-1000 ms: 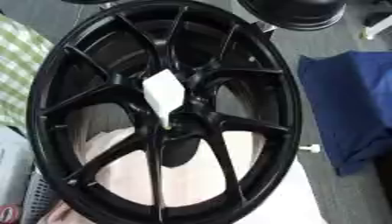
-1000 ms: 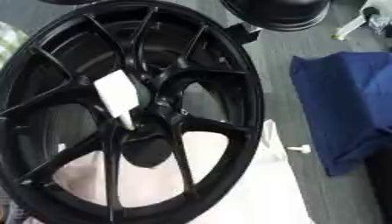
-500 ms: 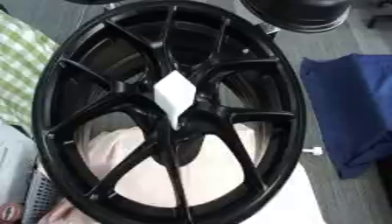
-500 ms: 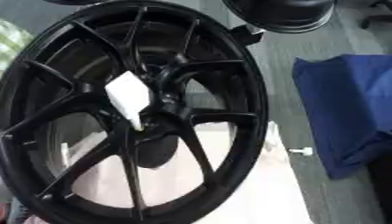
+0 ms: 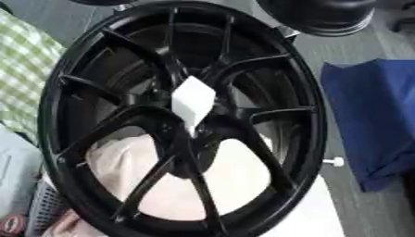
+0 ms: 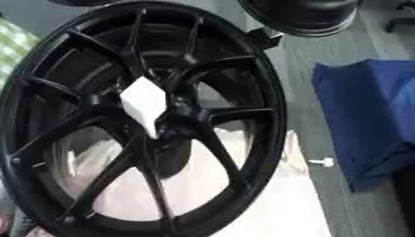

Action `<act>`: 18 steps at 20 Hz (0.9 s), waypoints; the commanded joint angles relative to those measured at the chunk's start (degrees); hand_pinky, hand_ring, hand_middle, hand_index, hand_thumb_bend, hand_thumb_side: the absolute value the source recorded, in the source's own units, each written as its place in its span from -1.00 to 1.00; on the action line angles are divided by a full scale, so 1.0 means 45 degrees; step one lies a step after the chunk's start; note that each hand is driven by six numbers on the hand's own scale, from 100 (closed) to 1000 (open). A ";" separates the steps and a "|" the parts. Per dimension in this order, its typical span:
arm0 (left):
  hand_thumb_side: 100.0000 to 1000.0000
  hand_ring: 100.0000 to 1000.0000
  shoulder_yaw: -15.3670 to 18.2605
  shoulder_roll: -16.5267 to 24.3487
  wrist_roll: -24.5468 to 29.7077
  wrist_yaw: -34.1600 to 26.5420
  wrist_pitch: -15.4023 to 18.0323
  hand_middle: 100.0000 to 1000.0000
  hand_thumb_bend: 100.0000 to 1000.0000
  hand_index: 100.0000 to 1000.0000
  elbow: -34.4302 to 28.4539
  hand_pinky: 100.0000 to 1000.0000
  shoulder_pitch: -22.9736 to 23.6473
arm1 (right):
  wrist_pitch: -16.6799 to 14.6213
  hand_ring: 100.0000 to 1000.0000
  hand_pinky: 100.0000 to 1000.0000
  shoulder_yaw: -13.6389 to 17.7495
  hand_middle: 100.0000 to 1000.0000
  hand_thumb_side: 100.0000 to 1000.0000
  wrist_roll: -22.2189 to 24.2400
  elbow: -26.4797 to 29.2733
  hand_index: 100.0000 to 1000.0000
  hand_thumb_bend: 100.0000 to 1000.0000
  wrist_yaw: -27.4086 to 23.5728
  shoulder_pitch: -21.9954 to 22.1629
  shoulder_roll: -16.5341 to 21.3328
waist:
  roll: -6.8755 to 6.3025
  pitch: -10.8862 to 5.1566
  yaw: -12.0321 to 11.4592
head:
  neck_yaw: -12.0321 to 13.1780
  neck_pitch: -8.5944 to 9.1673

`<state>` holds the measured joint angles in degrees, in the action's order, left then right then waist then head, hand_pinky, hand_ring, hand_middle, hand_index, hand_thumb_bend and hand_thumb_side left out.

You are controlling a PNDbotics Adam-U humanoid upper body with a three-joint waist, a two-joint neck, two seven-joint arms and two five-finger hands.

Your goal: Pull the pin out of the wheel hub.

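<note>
My head camera looks down on a big black wheel [image 5: 182,115] with thin paired spokes that fills most of both views. It lies on a pale pinkish cloth [image 5: 235,171] that shows through the lower gaps between the spokes. At the middle of the wheel, where the spokes meet, a white, diamond-shaped piece [image 5: 193,102] stands out against the black; it narrows to a point at its lower end, which sits right at the hub. I take this to be the pin, though I can make out only its colour and shape.

Neither of my hands shows in either view, so I cannot tell how my fingers stand or whether they hold anything.

To my right of the wheel, a folded blue cloth [image 6: 365,115] lies on the grey surface. Between it and the wheel's rim, just beside the edge of the pale cloth, sits a small white knob-like thing [image 6: 323,162]. Beyond the wheel's far rim, a second round black object [image 5: 320,16] is partly in view. At my left edge is a green-and-white checked fabric [image 5: 24,78], next to the wheel's rim.
</note>
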<state>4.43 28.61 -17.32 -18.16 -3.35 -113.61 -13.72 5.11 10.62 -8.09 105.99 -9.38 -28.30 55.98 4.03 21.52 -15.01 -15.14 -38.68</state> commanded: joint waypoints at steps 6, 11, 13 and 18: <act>0.41 0.60 0.0002 0.0122 0.0078 -0.0085 -0.0002 0.01 -0.42 0.39 -0.0217 0.36 -0.0169 | 0.0028 0.27 0.75 -0.0786 0.03 0.00 0.0649 0.0777 0.36 -1.00 -0.0719 -0.0927 -0.0135 | -0.0064 -0.0379 -0.0092 | -0.0119 0.0074; 0.41 0.60 0.0019 0.0125 0.0073 -0.0092 0.0040 0.01 -0.42 0.39 -0.0217 0.36 -0.0195 | 0.0135 0.27 0.77 -0.1014 0.02 0.03 0.0902 0.0686 0.36 -1.00 -0.0956 -0.1222 -0.0361 | -0.0124 -0.0374 -0.0139 | -0.0163 0.0074; 0.41 0.60 0.0022 0.0132 0.0069 -0.0087 0.0045 0.01 -0.42 0.39 -0.0217 0.36 -0.0191 | 0.0123 0.26 0.77 -0.1038 0.02 0.04 0.0963 0.0672 0.36 -1.00 -0.1107 -0.1256 -0.0400 | -0.0137 -0.0366 -0.0141 | -0.0173 0.0047; 0.41 0.60 0.0017 0.0128 0.0059 -0.0095 0.0034 0.01 -0.42 0.39 -0.0217 0.36 -0.0181 | 0.0122 0.28 0.76 -0.1054 0.04 0.06 0.1181 0.0656 0.38 -1.00 -0.0879 -0.1308 -0.0481 | -0.0166 -0.0354 -0.0100 | -0.0246 0.0020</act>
